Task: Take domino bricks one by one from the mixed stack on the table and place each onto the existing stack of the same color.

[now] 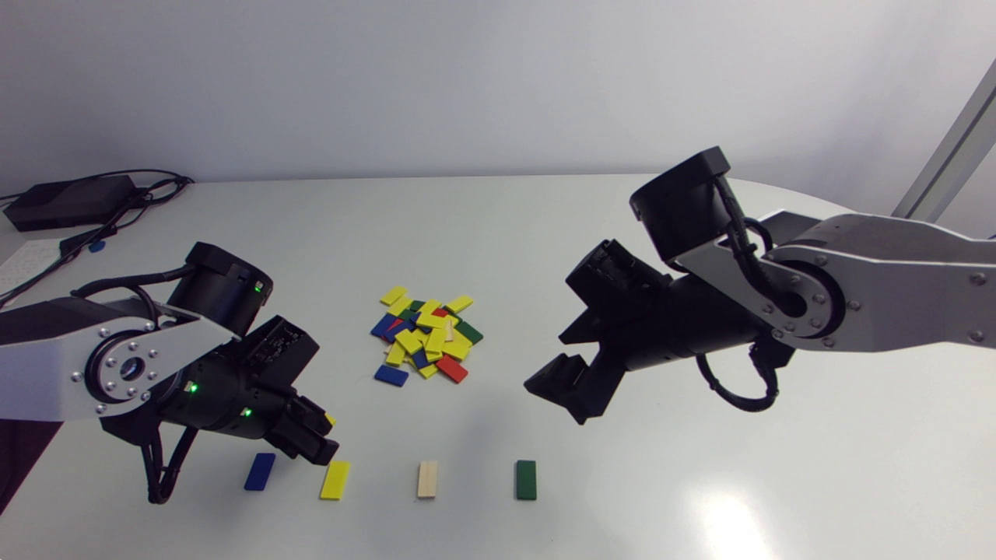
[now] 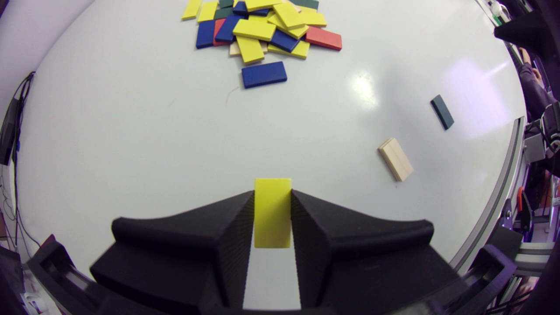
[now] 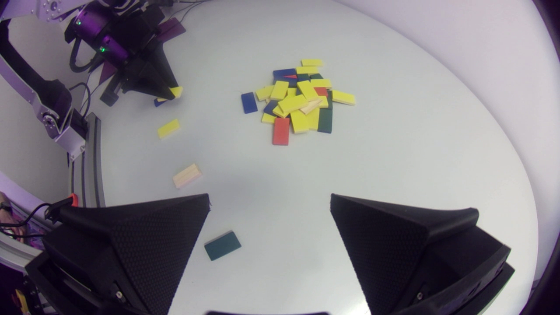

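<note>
The mixed pile of domino bricks (image 1: 426, 336) lies mid-table, mostly yellow with blue, red, green and wood ones. Near the front edge lie single blue (image 1: 259, 471), yellow (image 1: 334, 479), wood (image 1: 426, 478) and green (image 1: 526, 479) bricks in a row. My left gripper (image 1: 320, 440) hovers just behind the yellow brick of the row, shut on another yellow brick (image 2: 272, 213) whose far end pokes out past the fingertips. My right gripper (image 1: 556, 389) hangs open and empty above the table to the right of the pile (image 3: 302, 100), with the green brick (image 3: 222, 245) under it.
A black box with cables (image 1: 70, 201) and a sheet of paper (image 1: 23, 260) sit at the back left. One blue brick (image 1: 391, 376) lies apart at the pile's near side. Bare tabletop stretches to the right of the green brick.
</note>
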